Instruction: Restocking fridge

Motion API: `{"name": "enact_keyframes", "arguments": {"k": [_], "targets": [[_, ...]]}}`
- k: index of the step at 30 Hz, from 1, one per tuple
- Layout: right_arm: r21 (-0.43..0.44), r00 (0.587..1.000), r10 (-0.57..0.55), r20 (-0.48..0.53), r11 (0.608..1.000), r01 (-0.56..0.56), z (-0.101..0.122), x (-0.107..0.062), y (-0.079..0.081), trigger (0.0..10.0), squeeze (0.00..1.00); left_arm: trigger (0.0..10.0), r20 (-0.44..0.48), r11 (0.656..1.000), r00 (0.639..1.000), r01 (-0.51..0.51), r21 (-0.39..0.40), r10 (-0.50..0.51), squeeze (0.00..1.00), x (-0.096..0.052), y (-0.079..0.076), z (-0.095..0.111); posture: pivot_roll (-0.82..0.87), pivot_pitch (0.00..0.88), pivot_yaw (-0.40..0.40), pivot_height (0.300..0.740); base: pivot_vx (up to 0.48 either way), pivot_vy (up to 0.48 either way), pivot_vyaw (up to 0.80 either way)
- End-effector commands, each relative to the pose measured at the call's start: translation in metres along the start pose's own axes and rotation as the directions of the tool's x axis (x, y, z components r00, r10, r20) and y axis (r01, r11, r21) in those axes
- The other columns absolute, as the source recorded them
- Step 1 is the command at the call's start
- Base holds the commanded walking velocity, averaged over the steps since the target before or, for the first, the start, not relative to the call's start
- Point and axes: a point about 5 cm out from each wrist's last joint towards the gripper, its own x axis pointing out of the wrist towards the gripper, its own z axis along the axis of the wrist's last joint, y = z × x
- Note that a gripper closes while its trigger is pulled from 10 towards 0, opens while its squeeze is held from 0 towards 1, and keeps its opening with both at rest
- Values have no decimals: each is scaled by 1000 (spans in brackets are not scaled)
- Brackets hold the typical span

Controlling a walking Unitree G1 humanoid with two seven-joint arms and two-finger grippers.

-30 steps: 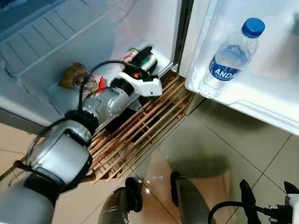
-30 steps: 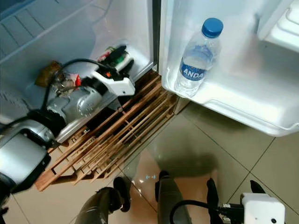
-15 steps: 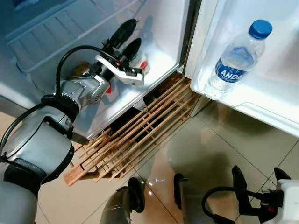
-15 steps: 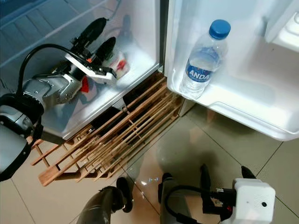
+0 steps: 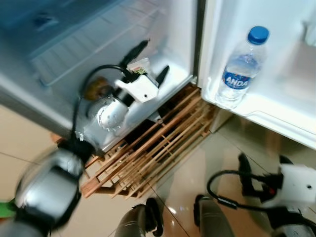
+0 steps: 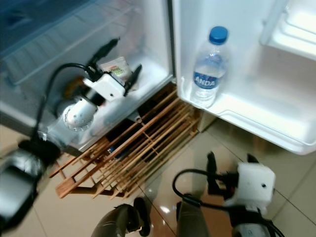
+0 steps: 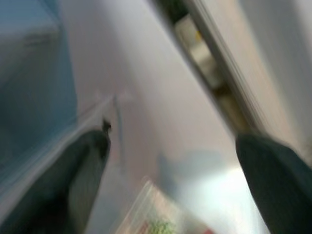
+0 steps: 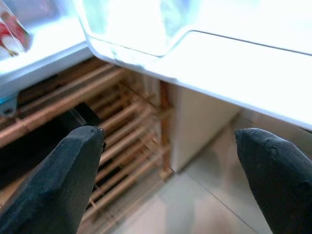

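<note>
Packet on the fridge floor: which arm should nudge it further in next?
Left, probably. The left gripper is already inside the fridge, fingers open astride the packet. The right gripper hangs low over the floor tiles, beneath the door shelf holding the water bottle.

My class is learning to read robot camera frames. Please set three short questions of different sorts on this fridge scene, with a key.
1. True or false: the left hand is open over a packet on the fridge floor.
2. Where does the water bottle stand? A the wooden pallet; B the door shelf; C the tiles.
3. Fill in: the bottle's cap is ____.

Key: 1 true; 2 B; 3 blue.
</note>
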Motion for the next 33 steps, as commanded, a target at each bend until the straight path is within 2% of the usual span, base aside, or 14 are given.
{"name": "enact_keyframes", "arguments": {"k": [1,3,6,8,11,12,13,14,15,18,22,26,27,33], "targets": [[12,1000,-4,4,1000,4,-5,9,6,10000,0,10000,14,979,999,39,-199,-37,0,0,-5,18,-170,48,206,732,0,0,0],[29,999,-4,32,1000,3,-5,19,10,10000,0,10000,9,952,999,35,-304,-34,0,-5,-7,27,-141,19,223,732,0,0,0],[41,998,-2,58,999,-1,-5,31,14,10000,0,10000,9,933,998,62,-354,-63,0,-7,-8,29,-113,0,240,732,0,0,0],[48,994,4,106,999,-9,-2,51,20,10000,0,10000,7,891,985,159,-426,-172,0,-16,-10,30,-90,0,256,732,0,0,0],[54,986,-10,164,999,1,5,68,20,10000,0,10000,-74,844,972,157,-514,-225,0,-34,-12,26,-86,0,263,732,0,0,0],[56,984,-17,176,998,8,7,72,19,10000,0,10000,-112,830,973,110,-547,-203,0,-38,-12,22,-93,0,260,732,0,0,0],[57,983,-20,184,998,10,9,73,19,10000,0,10000,-183,822,974,6,-569,-134,0,-43,-11,10,-106,0,252,732,0,0,0],[57,983,-20,184,998,10,9,73,19,10000,0,10000,-183,822,974,6,-569,-134,0,-43,-11,10,-106,0,252,732,0,0,0],[54,981,-17,192,999,7,11,73,18,10000,0,10000,-318,780,948,-175,-601,-32,0,-55,-10,-12,-137,0,230,732,0,0,0],[35,984,-5,176,999,-2,8,68,15,10000,0,10000,-451,733,892,-314,-603,11,0,-78,-25,-32,-160,0,195,732,0,0,0],[7,987,26,159,1000,-27,4,72,6,10000,0,10000,-415,740,910,-273,-614,-10,0,-76,-38,-25,-158,0,111,732,0,0,0],[-37,984,82,160,996,-77,5,82,7,10000,0,10000,-400,741,916,-288,-607,28,0,-66,-34,-25,-145,0,87,732,0,-234,186],[-54,981,104,166,994,-96,7,91,9,10000,0,10000,-395,739,917,-301,-603,52,0,-61,-32,-24,-139,0,82,732,0,-465,725],[-23,974,106,201,994,-104,14,104,15,10000,0,10000,-336,773,941,-245,-585,44,0,-59,-27,-16,-119,0,98,732,0,-310,697]]}}
